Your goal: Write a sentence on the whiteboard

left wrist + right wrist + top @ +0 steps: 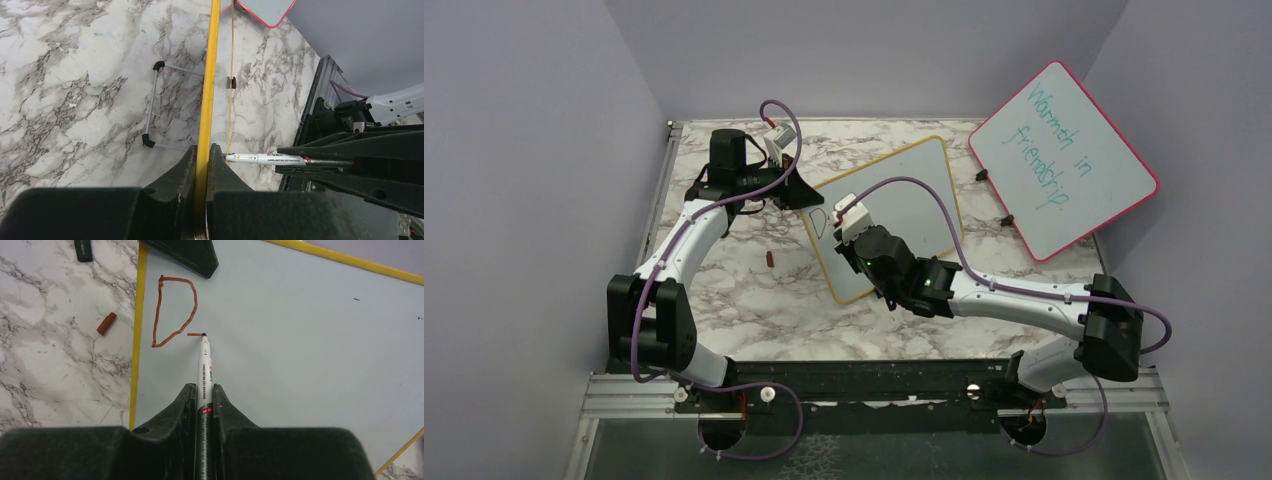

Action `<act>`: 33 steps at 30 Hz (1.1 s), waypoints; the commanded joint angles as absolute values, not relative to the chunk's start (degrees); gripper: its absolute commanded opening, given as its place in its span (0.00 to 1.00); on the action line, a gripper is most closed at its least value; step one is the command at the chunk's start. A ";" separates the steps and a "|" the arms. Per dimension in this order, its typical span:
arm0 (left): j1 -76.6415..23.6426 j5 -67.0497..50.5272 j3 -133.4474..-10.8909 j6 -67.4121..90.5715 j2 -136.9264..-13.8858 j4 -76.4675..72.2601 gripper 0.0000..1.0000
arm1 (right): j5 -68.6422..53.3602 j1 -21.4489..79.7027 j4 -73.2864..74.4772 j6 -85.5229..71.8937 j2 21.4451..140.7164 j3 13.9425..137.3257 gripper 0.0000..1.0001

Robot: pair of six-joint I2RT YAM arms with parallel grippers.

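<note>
The whiteboard (904,200) with its yellow frame stands tilted in the middle of the table. My left gripper (796,192) is shut on its top left edge; the left wrist view shows the yellow frame (206,100) pinched between the jaws. My right gripper (856,228) is shut on a white marker (204,375) whose tip touches the board (300,340). The sentence (172,310) consists of a brown-red "D" and a short stroke beside it. The marker also shows in the left wrist view (280,159).
A pink-red-framed board (1064,160) with teal handwriting leans at the back right. The marker cap (771,260) lies on the marble left of the whiteboard; it also shows in the right wrist view (106,323). A wire stand (155,107) props the whiteboard from behind.
</note>
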State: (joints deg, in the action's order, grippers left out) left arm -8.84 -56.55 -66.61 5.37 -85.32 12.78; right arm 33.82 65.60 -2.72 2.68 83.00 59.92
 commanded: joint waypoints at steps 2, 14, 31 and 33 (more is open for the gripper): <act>-8.61 -47.40 -65.65 0.26 -87.81 16.08 0.00 | 36.12 65.00 -3.23 3.25 82.44 60.12 0.00; -8.61 -47.55 -65.74 0.26 -88.10 16.08 0.00 | 35.54 64.61 -3.60 3.34 82.77 60.30 0.00; -8.61 -47.65 -65.74 0.26 -88.07 16.06 0.00 | 34.59 64.34 -4.74 4.07 83.58 61.08 0.00; -8.61 -47.65 -65.74 0.26 -88.07 16.08 0.00 | 34.38 64.34 -5.08 4.21 83.67 61.15 0.00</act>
